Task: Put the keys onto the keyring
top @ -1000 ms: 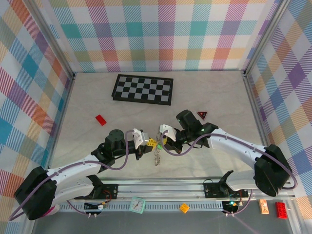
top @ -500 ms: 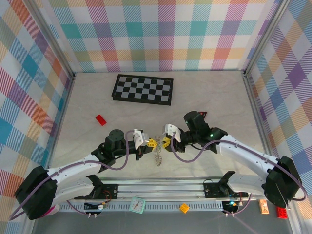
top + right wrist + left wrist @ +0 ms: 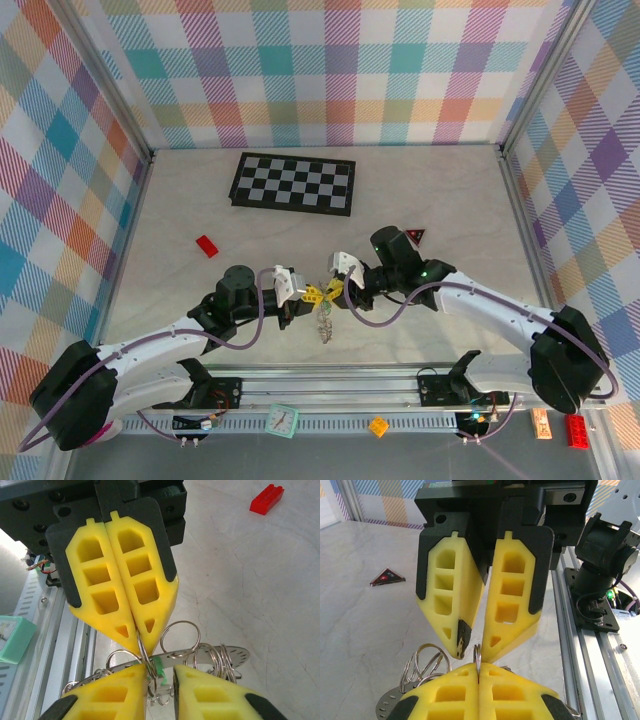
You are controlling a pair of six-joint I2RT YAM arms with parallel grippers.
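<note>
The left end effector is fully closed. Its yellow fingertips pinch one thin wire loop on the rim of the keyring. The ring hangs just below and ahead of those tips and seems to be lifted clear of the counter. Its flat grey plate and a cluster of other loops spread to either side of the pinch.

Directly beyond the closed tips, a sliver of the green key sits against the pinched loop. Small silver pieces dangle beneath it, too blurred to tell whether they are keys or more loops.

The right end effector faces the left one tip to tip, almost touching it. Its jaws stand partly apart, and the green key and the loop lie in the gap between them. Neither pad presses visibly on the key, so it looks unclamped.

As a judgement, the task is in its middle. The ring is secured and presented, and the green key is right at a loop. Whether that key is already threaded cannot be told. The other keys cannot be picked out, so how many remain to go on cannot be judged
</note>
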